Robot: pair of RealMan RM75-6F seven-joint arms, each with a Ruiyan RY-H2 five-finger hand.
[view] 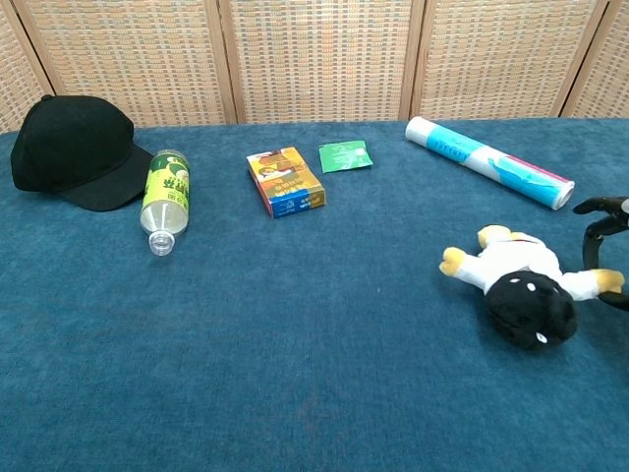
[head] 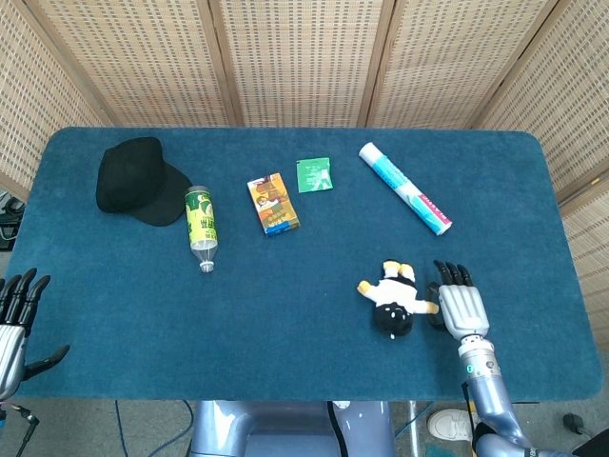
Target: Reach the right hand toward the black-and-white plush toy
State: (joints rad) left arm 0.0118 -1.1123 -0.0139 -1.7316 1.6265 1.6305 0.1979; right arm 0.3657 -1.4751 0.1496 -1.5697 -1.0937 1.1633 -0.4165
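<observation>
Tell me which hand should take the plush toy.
Right. The right hand lies open right beside the plush toy, while the left hand sits at the table's far left edge.

The whole blue table is seen from high above in the head view, angled down toward the wicker screen. In the chest view the same tabletop is seen low and close, facing the screen, with its near edge cropped.
</observation>
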